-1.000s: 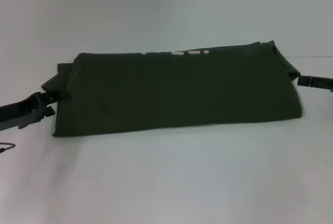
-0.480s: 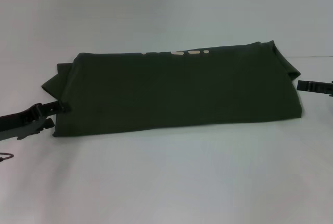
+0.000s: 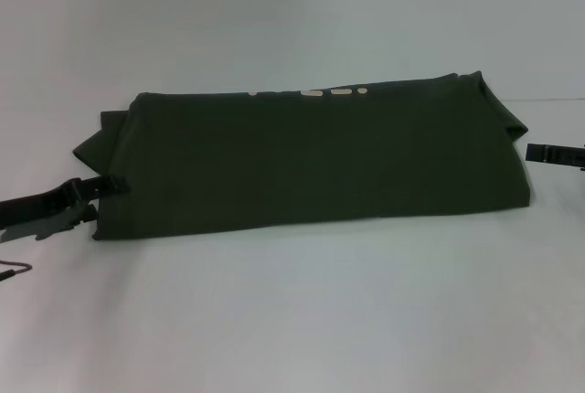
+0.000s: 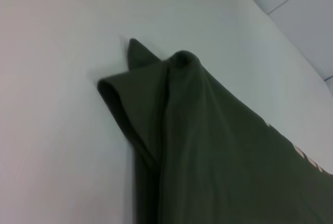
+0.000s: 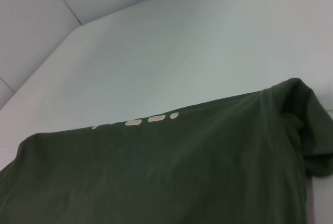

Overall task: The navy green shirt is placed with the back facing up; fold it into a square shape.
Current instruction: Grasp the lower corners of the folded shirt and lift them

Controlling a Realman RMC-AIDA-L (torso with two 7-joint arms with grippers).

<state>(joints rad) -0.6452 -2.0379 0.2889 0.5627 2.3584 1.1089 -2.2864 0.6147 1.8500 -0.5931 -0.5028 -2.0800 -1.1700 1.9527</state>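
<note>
Since a second ago the left claw (image 3: 111,184) has slid along the shirt's left end toward the near corner and pushed in a little, its tip now over the cloth edge; the right claw (image 3: 535,152) has barely shifted. The left claw is open and neither is pinching fabric; whether the right claw is open or closed cannot be told.

The navy green shirt (image 3: 311,160) lies across the middle of the white desk (image 3: 292,320) as a long band running left to right, a strip of cream lettering (image 3: 315,93) peeking out along its far edge.

The risk, as I judge it, sits at the two ends. A sleeve flap juts out loosely at the far left (image 4: 136,86) and another bunches at the far right corner (image 5: 307,125); if a claw catches only the top layer there, the layers could slide apart and the next fold would come out skewed rather than square. A lift that drags could also pull the band off line.

Room is generous: bare desk lies in front of the near edge and beyond the far one, and both ends have open surface beside them.
</note>
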